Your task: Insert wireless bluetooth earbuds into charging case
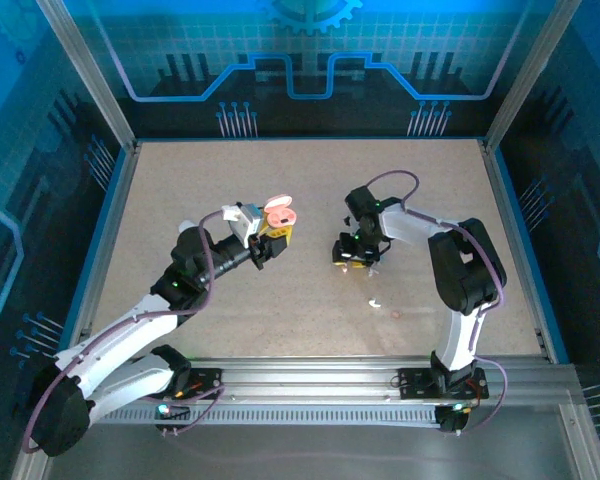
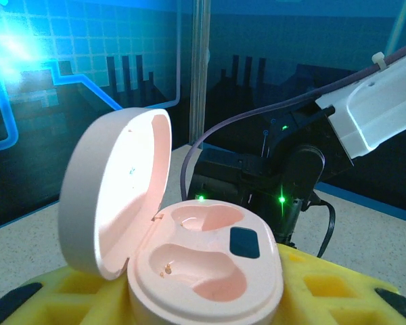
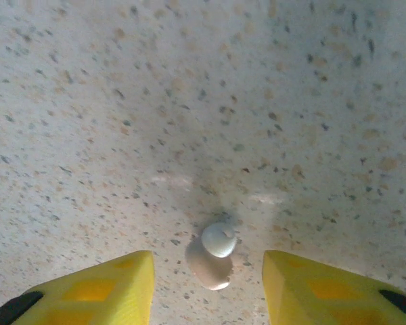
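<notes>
Speckled beige counter fills the floor of a booth with blue-lit walls (a circuit pattern glows across them). Left of the middle, the left claw is raised off the counter and clamped on a pink case, which sits between its yellow fingers. The case's lid stands open, tilted up and back, and two hollows and a small dark patch show in the base.

Right of the middle, the right claw points down at the counter. From its wrist camera its two yellow fingers stand apart, one on either side of an earbud (pinkish body, whitish tip) that lies on the counter between them, with a clear gap on each side.

Nearer the arm bases, a tiny whitish piece and a tiny pinkish piece lie near each other on the counter, apart from the right claw.
</notes>
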Robot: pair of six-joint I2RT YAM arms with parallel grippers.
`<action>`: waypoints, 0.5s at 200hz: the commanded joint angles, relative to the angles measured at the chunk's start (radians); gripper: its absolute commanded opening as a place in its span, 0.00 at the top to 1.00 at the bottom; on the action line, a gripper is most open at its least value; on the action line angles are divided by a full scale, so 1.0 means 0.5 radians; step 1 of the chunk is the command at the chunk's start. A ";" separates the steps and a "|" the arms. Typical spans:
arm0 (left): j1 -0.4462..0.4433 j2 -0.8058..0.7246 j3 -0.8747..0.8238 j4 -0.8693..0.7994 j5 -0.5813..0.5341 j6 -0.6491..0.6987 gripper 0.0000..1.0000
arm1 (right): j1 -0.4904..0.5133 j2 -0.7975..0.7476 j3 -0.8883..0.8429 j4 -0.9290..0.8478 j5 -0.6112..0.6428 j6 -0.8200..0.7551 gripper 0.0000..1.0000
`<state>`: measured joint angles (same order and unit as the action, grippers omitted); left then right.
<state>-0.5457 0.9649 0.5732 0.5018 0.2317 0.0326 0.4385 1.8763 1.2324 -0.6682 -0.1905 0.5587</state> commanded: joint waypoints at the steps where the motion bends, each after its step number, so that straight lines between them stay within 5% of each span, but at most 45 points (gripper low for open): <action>1: -0.012 -0.017 0.034 0.011 0.018 0.012 0.56 | 0.010 0.071 0.090 -0.042 0.003 -0.047 0.54; 100: -0.013 -0.056 0.023 -0.022 -0.009 0.027 0.56 | 0.060 0.153 0.155 -0.079 -0.069 -0.102 0.58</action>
<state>-0.5457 0.9569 0.5732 0.4839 0.2314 0.0326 0.4438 1.9369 1.2854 -0.6796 -0.1913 0.5415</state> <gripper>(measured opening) 0.441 0.425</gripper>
